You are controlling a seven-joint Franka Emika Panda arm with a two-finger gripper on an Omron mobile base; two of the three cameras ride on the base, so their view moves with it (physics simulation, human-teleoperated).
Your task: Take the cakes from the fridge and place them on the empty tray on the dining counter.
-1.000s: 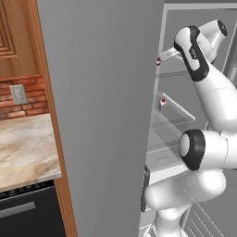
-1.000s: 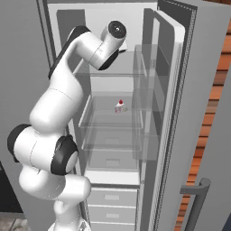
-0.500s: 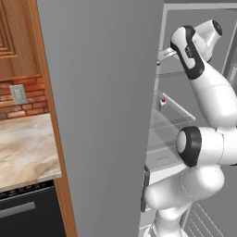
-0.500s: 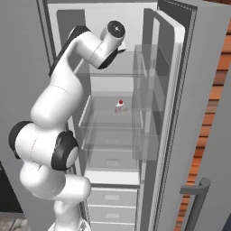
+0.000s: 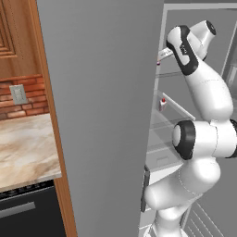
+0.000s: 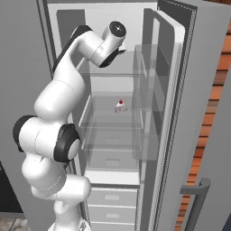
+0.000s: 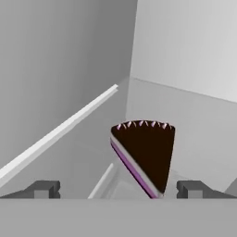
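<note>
Chocolate cake slice, fridge shelf: your claw stands wide but still short of it; next, move in until the fingers are astride it.

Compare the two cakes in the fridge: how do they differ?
The chocolate cake is dark brown with a pale and purple layer down its side; the white cake is pale with a red top. The chocolate cake lies just beyond the open gripper's fingertips; the white cake sits alone on a glass shelf. Both are small slices.
</note>
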